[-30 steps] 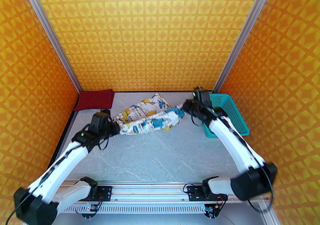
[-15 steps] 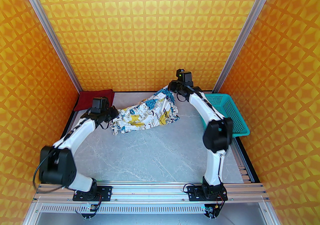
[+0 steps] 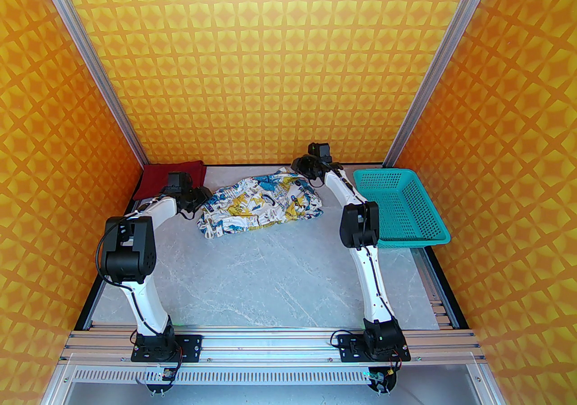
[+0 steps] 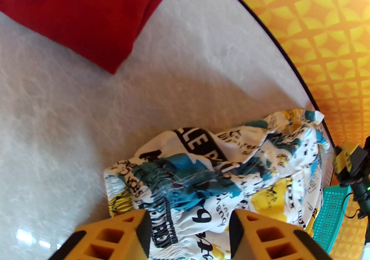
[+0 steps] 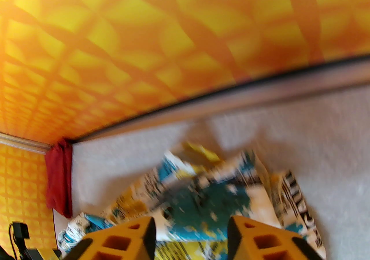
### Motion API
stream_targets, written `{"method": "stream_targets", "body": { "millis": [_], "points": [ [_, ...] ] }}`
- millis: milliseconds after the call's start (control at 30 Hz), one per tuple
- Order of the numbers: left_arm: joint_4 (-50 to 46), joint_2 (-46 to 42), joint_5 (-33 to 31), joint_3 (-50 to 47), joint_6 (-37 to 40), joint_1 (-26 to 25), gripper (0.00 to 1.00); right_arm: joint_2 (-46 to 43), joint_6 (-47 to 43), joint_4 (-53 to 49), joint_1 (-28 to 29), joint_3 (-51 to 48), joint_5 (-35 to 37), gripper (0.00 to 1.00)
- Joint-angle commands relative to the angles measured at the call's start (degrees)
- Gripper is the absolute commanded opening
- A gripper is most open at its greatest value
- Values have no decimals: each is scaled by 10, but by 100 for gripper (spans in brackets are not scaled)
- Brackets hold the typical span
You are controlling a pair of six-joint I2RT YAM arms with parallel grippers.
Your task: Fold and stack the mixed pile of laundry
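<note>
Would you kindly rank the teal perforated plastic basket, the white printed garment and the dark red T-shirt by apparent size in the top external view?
1. The teal perforated plastic basket and the crumpled white printed garment: largest, too alike to rank.
2. The folded dark red T-shirt: clearly smallest.

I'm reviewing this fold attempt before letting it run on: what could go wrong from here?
1. The printed garment lies bunched, not flat; folding it now would likely give a lumpy bundle.
2. The left end effector, open, straddles its gathered edge; pulling back could snag and drag it.
3. The right end effector sits close to the back wall and might bump it.
</note>
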Motion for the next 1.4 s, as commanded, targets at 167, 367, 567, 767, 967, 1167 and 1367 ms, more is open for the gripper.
{"method": "stream_targets", "body": {
  "millis": [167, 367, 567, 767, 967, 1167, 1367],
  "points": [
    [-39, -87, 19, -11, 72, -95, 39, -215, -41, 8, 8, -258, 18, 46],
    [-32, 8, 49, 29, 88, -125, 25, -193, -57, -20, 29, -300, 20, 41],
    [-44, 45, 49, 10, 99, -124, 20, -143, -67, -102, 29, -270, 40, 37],
    [-60, -3, 47, -83, 112, -123, 20, -226, -45, -108, 29, -410, 84, 36],
    [-97, -129, 50, -222, 124, -124, 17, -374, -26, -88, 31, -636, 92, 35],
    [-145, -265, 50, -315, 130, -124, 20, -521, -27, -94, 50, -821, 99, 35],
    [-163, -306, 59, -244, 130, -151, 22, -599, -43, -128, 51, -777, 121, 39]
  ]
}}
